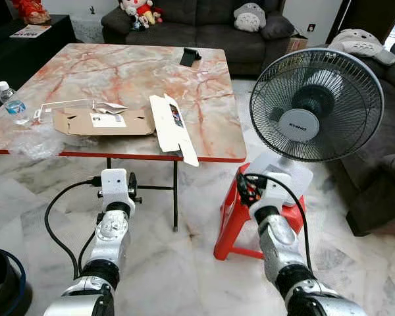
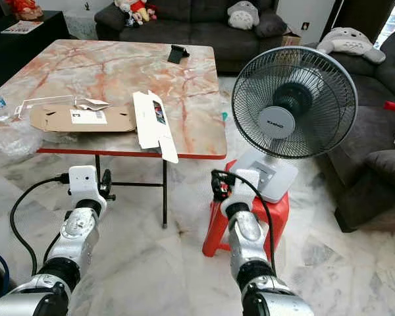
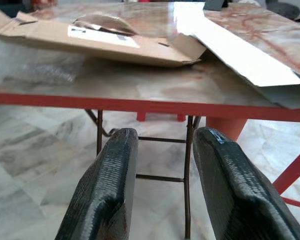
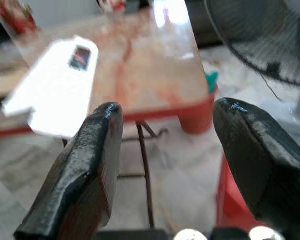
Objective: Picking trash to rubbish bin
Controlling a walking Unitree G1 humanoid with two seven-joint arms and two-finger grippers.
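Left eye view: both silver arms reach forward from the bottom edge toward a marble-topped table [image 1: 118,72] with a red rim that fills the upper left of the frame. The left arm rises at lower left, its wrist just below the table's front edge; the right arm rises at lower centre-right, its wrist in front of a red stool [image 1: 234,224]. On the table's near edge lie a flattened brown cardboard box [image 1: 99,122] and, just beside it toward centre, a flattened white carton [image 1: 173,128] whose end overhangs the rim. A water bottle [image 1: 12,103] stands at far left, with clear plastic wrap [image 1: 36,145] near it. A dark bin [image 1: 3,283] sits at the lower left corner. A black fan [image 1: 316,105] stands on the stool at right. Left wrist view: the left gripper [image 3: 162,185] is spread, nothing between its fingers [image 3: 107,190], level with the table rim, the brown box ahead at the top of the frame. Right wrist view: the right gripper [image 4: 165,165] is likewise spread and empty, the white carton at upper left.
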